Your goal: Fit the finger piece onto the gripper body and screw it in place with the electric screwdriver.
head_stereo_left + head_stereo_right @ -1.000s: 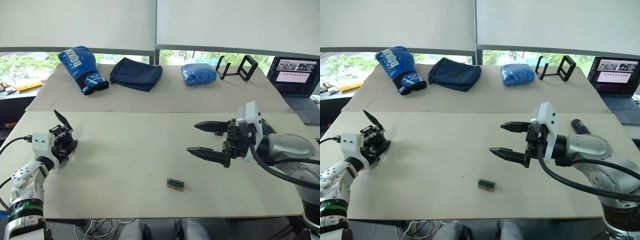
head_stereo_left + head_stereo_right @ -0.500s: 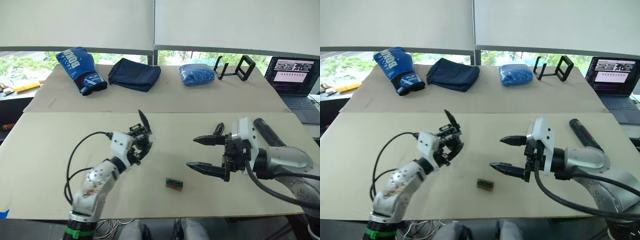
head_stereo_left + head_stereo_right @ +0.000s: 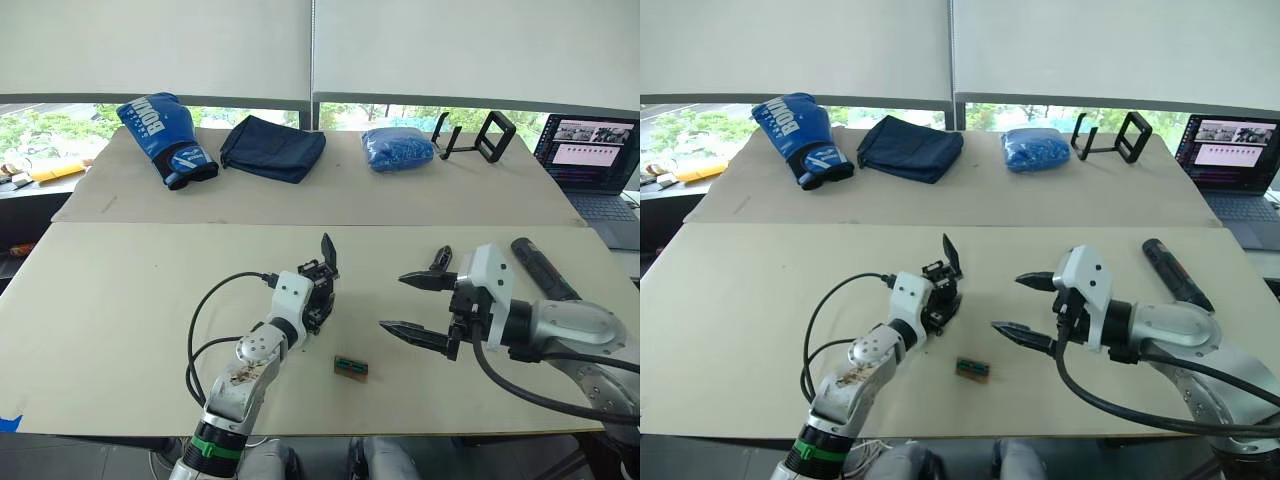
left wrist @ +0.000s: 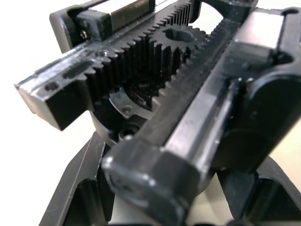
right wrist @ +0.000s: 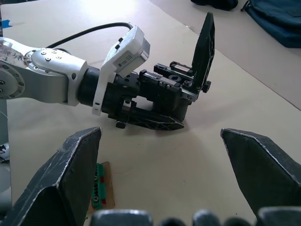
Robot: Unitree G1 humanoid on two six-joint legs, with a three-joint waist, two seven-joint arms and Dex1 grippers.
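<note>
Beige desk (image 3: 150, 290) under a blinded window. Along the far side sit a blue boxing glove (image 3: 165, 135), a dark cloth (image 3: 272, 148), a blue bag (image 3: 397, 148), a black stand (image 3: 475, 135) and a laptop (image 3: 590, 150).

- Left claw (image 3: 316, 298): mid-desk, clenched on the gripper body (image 4: 155, 94). The body's rack-and-pinion faces the wrist camera and its pointed finger stands upright.
- Right claw (image 3: 391, 302): released, fingers wide apart. It hovers near the gripper body's right side, aimed at it.
- Electric screwdriver (image 3: 540, 268): flat on the desk behind the right arm.
- Finger piece (image 3: 440, 260): probably the small black pointed part just behind the right claw, though it's hard to tell.
- Green-and-tan block (image 3: 350, 367): on the near desk between the two claws.
</note>
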